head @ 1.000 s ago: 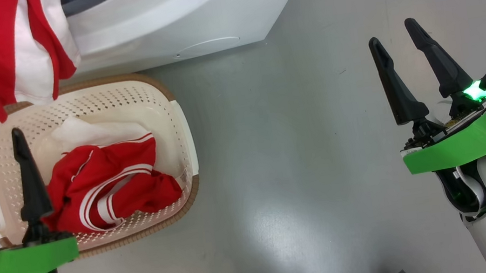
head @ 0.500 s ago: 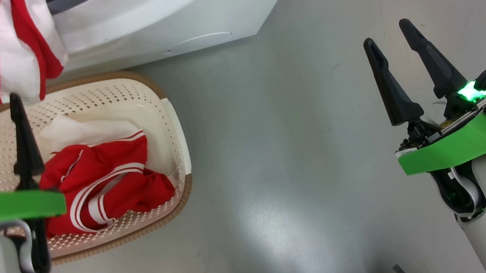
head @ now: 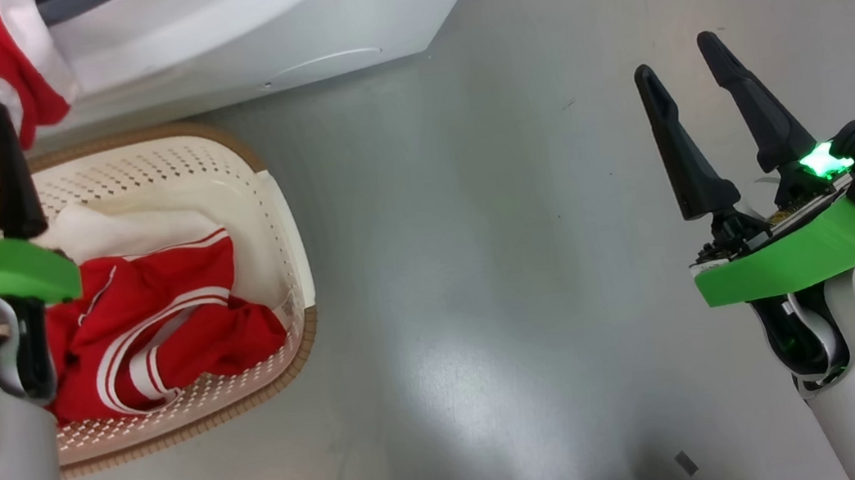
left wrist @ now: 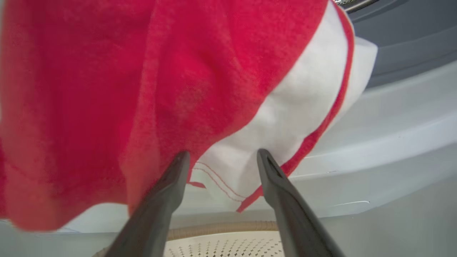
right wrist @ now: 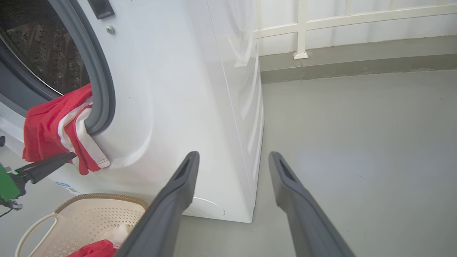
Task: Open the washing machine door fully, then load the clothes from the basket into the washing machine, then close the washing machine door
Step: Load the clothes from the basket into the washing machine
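Red hanging garment (right wrist: 53,125) droops from the washing machine (right wrist: 178,89) mouth, over the grey seal (right wrist: 103,89). Second garment (head: 158,325), red with white stripes, lies in the basket (head: 286,234) just before the machine. Left gripper (left wrist: 223,154) spread, empty, fingertips at the hanging hem; contact unclear. Right gripper (head: 675,54) spread, empty, well apart above the floor (head: 480,266).

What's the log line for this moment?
left fingers: open, at hem of red-and-white fabric garment hanging from white washing machine's opening | right fingers: open, above grey floor | cream perforated plastic basket: red striped garment inside
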